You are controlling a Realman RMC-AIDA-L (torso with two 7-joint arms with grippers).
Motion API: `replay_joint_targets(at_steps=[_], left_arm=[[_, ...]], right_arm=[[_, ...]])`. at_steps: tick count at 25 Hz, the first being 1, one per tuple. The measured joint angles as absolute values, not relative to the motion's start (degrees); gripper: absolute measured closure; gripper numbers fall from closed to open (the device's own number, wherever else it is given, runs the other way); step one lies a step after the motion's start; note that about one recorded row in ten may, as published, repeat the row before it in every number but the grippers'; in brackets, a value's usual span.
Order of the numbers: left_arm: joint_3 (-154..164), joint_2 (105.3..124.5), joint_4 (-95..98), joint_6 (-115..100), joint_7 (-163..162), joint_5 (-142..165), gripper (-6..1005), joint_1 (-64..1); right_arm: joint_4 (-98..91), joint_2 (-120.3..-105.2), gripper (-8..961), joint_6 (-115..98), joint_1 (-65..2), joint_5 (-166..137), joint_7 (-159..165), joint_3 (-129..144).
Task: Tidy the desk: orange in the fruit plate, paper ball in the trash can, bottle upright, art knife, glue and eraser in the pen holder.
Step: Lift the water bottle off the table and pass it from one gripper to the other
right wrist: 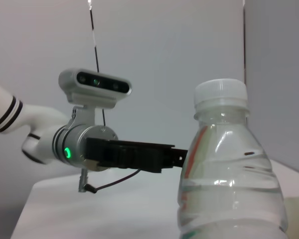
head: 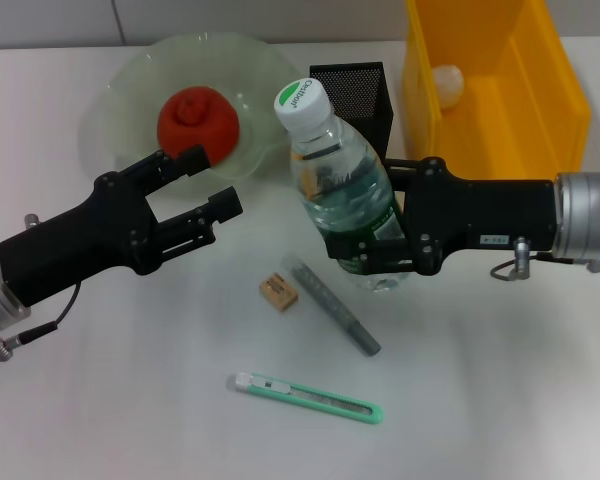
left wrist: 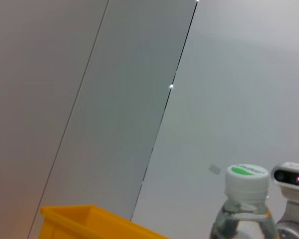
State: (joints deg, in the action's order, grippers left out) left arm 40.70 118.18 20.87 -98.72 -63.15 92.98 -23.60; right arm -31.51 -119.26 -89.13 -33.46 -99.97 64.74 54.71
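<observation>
One bottle (head: 345, 185) upright between right gripper (head: 365, 245) jaws (clamped).

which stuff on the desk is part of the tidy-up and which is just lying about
Part of the job:
- clear plastic water bottle, held upright in the right gripper
- brown eraser
- grey glue stick
- green art knife
- black mesh pen holder
- orange in the glass fruit plate
- paper ball in the yellow bin
- left gripper, open, empty

Lying about:
- nothing seen
</observation>
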Motion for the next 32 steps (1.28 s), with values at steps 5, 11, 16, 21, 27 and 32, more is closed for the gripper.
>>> replay_joint_targets(at_steps=[5, 11, 16, 21, 27, 32], left_arm=[[40.6, 118.25, 20.8, -99.8, -63.2, 93.0, 215, -23.6], [40.5, 118.46, 19.3, -100.4, -62.9, 92.5, 215, -24.4], [40.5, 118.50, 18.6, -100.5, -62.6, 91.7, 215, -25.0], [40.6, 118.53, 18.1, -100.6, -62.6, 91.7, 215, -25.4], [41.0, 118.64, 17.7, -100.8, -62.5, 91.7, 215, -26.7], [41.1, 118.66, 17.4, -101.0, -62.5, 91.7, 215, -27.3]], right_arm=[[-25.6, -119.41, 204, -86.9, -34.8, -98.5, 59.8, 54.7], [-20.1, -119.59, 204, -86.2, -36.8, -98.2, 56.4, 54.6], [-18.1, -119.70, 204, -86.1, -37.8, -98.1, 55.4, 54.8], [-16.7, -119.80, 204, -86.1, -38.7, -98.1, 55.3, 54.8], [-15.1, -119.87, 204, -86.1, -39.6, -98.1, 54.5, 54.6], [-13.7, -119.89, 204, -86.0, -40.4, -98.0, 54.0, 54.5]])
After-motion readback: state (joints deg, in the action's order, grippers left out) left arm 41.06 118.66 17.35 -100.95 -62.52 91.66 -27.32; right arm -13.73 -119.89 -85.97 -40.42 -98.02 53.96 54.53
